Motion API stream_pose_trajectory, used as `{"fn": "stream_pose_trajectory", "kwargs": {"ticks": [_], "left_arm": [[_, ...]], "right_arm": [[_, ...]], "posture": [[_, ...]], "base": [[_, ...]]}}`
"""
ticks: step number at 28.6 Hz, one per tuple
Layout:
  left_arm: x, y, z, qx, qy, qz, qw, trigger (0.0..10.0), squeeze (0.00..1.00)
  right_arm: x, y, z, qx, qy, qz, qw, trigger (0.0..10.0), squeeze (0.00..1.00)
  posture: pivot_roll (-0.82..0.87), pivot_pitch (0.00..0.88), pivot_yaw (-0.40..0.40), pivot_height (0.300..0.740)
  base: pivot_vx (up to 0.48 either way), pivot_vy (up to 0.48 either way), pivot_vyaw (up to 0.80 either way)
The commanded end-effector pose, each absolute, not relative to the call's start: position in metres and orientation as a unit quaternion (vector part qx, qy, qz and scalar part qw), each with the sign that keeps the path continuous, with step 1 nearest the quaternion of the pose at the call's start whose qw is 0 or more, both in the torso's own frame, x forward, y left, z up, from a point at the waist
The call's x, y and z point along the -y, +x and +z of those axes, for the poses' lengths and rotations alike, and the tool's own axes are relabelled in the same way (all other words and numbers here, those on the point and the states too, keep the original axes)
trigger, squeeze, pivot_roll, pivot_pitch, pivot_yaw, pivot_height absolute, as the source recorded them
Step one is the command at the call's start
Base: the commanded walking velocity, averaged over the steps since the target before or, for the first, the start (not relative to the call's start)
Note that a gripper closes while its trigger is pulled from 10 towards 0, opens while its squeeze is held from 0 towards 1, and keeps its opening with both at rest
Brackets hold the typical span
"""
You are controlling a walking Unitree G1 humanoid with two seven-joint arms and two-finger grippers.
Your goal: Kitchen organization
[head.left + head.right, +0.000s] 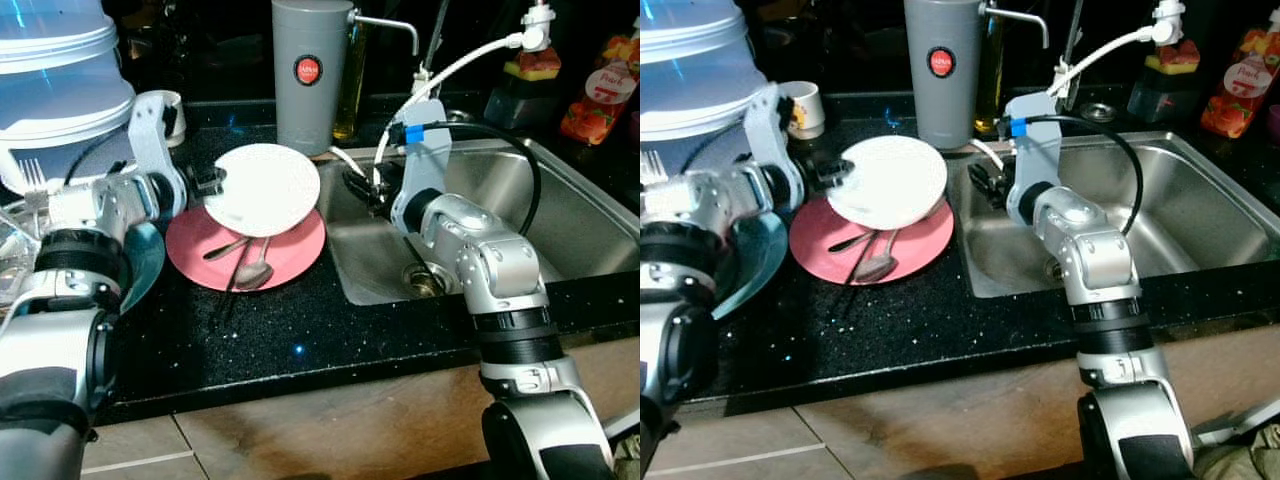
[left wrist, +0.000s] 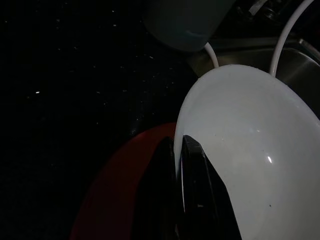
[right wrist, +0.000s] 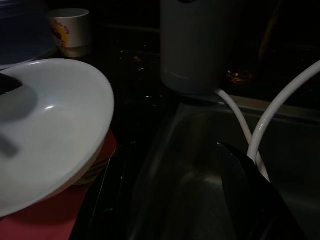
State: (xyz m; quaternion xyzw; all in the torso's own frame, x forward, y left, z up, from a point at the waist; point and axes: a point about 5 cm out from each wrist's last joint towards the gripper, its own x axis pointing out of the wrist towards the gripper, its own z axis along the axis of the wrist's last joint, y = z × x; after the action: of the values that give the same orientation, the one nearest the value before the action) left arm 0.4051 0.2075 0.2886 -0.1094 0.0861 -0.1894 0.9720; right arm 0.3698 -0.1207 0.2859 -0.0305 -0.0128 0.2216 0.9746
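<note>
left claw [image 1: 214, 184] pinching white plate [image 1: 265, 189] rim | above pink plate [image 1: 290, 258] | right claw [image 1: 358, 188] apparently open

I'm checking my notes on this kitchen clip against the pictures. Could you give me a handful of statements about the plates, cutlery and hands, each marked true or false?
1. The left hand grips the rim of the white plate. True.
2. The white plate lies flat inside the sink. False: it is held tilted above the pink plate on the black counter.
3. Cutlery, including a spoon, lies on the pink plate. True.
4. The right hand holds the grey canister. False: it is open and holds nothing, at the sink's left edge.
5. A teal plate sits right of the sink. False: it is left of the pink plate.
</note>
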Motion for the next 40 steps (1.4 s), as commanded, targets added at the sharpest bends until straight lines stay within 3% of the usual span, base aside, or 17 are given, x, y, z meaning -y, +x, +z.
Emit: {"fn": "stream_pose_trajectory", "kwargs": {"ticks": [1,10,18,25,26,29,32,37,38,40], "left_arm": [[-0.213,0.404,0.286,-0.095,-0.096,-0.179,0.975,0.0,0.00],[-0.210,0.399,0.318,-0.004,-0.087,-0.219,0.972,0.0,0.00],[-0.193,0.382,0.361,0.120,-0.110,-0.306,0.938,0.0,0.00],[-0.198,0.378,0.348,0.154,-0.014,-0.242,0.958,0.0,0.00],[-0.200,0.378,0.346,0.157,0.011,-0.226,0.961,0.0,0.00],[-0.203,0.374,0.348,0.192,0.073,-0.177,0.963,0.0,0.00],[-0.203,0.370,0.350,0.215,0.084,-0.160,0.960,0.0,0.00],[-0.192,0.365,0.352,0.253,0.036,-0.173,0.951,0.0,0.00],[-0.187,0.363,0.352,0.258,0.025,-0.182,0.948,0.0,0.00],[-0.180,0.361,0.350,0.267,0.013,-0.194,0.944,0.0,0.00]], "right_arm": [[0.120,0.369,0.291,0.019,-0.028,0.226,0.974,10.0,0.00],[0.118,0.369,0.295,0.026,-0.026,0.230,0.972,10.0,0.00],[0.119,0.369,0.300,0.037,-0.020,0.226,0.973,10.0,0.00],[0.124,0.367,0.322,0.095,0.068,0.206,0.972,10.0,0.00],[0.127,0.367,0.325,0.103,0.076,0.201,0.971,10.0,1.00],[0.134,0.367,0.330,0.124,0.102,0.179,0.971,10.0,1.00],[0.133,0.365,0.332,0.129,0.118,0.187,0.967,10.0,1.00],[0.096,0.346,0.321,0.092,0.091,0.321,0.938,10.0,1.00],[0.088,0.344,0.314,0.083,0.071,0.322,0.940,10.0,0.00],[0.082,0.343,0.306,0.080,0.054,0.310,0.946,10.0,0.00]], "posture": [[0.02,0.086,-0.021,0.740],[0.02,0.087,-0.028,0.740],[0.03,0.089,-0.027,0.740],[0.03,0.089,-0.026,0.740],[0.02,0.091,-0.026,0.740],[0.03,0.090,-0.029,0.740],[0.03,0.090,-0.029,0.740],[0.03,0.080,-0.031,0.740],[0.03,0.075,-0.031,0.740],[0.03,0.073,-0.033,0.740]], "base": [[0.000,0.000,0.00],[0.000,0.000,0.00],[0.000,0.000,0.00],[0.000,0.000,0.00],[0.000,0.000,0.00],[0.000,0.000,0.00],[0.000,0.000,0.00],[0.000,0.000,0.00],[0.000,0.000,0.00],[0.000,0.000,0.00]]}}
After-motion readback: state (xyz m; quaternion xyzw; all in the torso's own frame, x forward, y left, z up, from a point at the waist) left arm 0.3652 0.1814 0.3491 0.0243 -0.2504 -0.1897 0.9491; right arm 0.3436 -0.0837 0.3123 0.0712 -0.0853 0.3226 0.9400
